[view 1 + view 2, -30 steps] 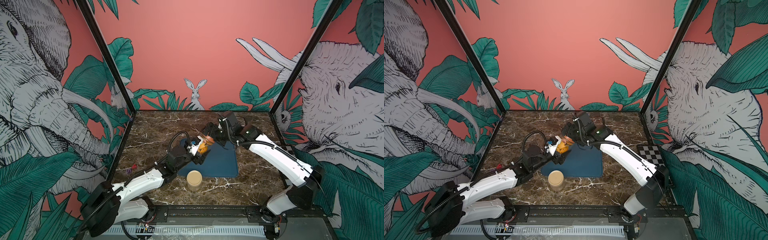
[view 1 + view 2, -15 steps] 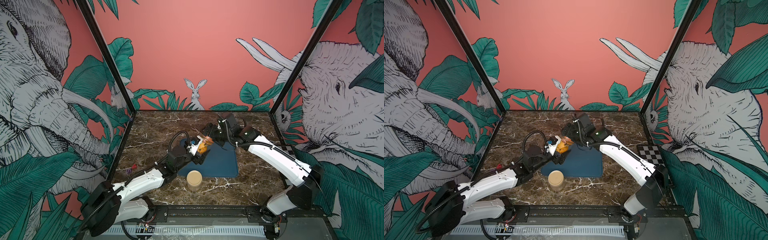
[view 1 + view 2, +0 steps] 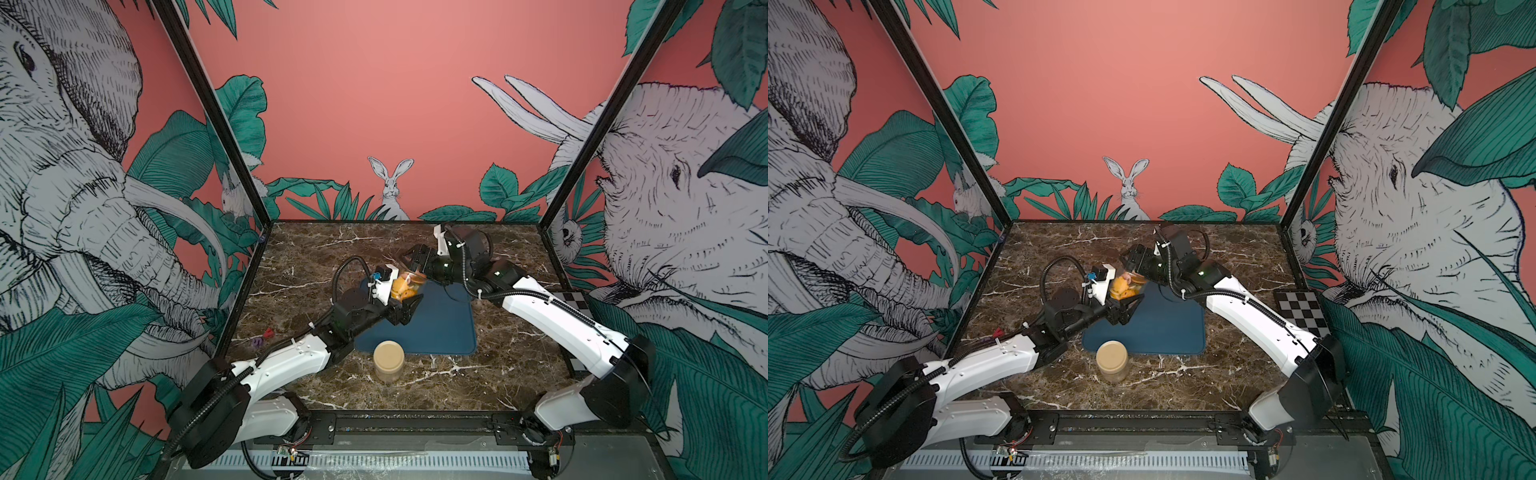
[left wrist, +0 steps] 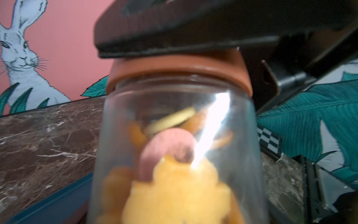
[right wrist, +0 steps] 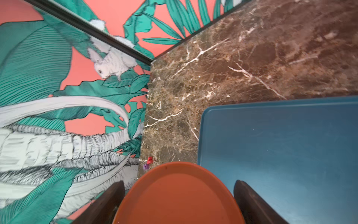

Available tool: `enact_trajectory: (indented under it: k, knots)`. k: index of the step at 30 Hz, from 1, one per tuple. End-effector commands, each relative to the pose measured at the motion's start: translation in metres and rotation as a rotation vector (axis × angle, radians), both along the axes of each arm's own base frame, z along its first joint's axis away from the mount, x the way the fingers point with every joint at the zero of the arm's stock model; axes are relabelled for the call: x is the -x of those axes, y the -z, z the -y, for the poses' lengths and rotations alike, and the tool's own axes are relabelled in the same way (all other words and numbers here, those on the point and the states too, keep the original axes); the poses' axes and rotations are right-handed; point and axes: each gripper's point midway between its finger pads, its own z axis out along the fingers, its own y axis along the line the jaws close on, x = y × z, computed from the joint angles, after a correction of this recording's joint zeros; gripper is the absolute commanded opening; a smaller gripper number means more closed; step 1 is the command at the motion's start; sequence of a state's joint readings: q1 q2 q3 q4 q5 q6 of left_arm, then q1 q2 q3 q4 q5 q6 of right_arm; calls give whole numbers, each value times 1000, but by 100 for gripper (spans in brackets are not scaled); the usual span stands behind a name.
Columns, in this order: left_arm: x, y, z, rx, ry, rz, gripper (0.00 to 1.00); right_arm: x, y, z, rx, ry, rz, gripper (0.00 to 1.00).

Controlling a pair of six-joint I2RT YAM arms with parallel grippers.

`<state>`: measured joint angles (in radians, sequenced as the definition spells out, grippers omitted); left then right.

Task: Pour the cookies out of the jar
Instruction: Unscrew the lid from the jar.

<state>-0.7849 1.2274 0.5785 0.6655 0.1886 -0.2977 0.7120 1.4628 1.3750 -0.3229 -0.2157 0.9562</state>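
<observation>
**Cookies in lidded jar, both claws on it**

Cookies point(image 4: 174, 184) all inside clear jar point(image 4: 116, 135), mostly orange-yellow, one pink round, one pale disc on edge near the neck. None on the tray. Jar is lifted off the worktop point(image 3: 316, 249), over the far left corner of the blue tray point(image 3: 440, 328), and tilted with its mouth end toward the right arm. Orange-brown lid point(image 5: 178, 195) is on the jar.

Left claw point(image 3: 409, 309) is clamped on the jar body. Its wrist view is filled by the jar, blurred, and the fingers don't show there.

Right claw point(image 3: 415, 266) is pinching the lid. Its wrist view has dark fingers point(image 5: 108, 199) pressed to the lid rim on both sides. From the left wrist, one finger lies across the lid top.

Tray surface bare in both top views.

Second jar with a tan lid point(image 3: 388, 359) stands upright on the worktop just at the tray's near edge, apart from both arms.

Small red and purple pieces point(image 3: 264, 336) sit near the worktop's left edge, too small to identify. Checkerboard card point(image 3: 1302, 309) lies at the right edge.
</observation>
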Motion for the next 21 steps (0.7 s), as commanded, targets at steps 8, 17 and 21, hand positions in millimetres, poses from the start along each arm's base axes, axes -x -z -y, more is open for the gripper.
enact_trajectory:
  k: [8,17,21]
  knots:
    - [46,-102,7,377,371,138,0,50,-36,-8,-114,-411,223,33]
    - [58,-100,13,358,466,114,0,62,-54,12,-166,-455,313,32]
    - [57,-94,16,356,475,93,0,61,-64,17,-185,-442,339,32]
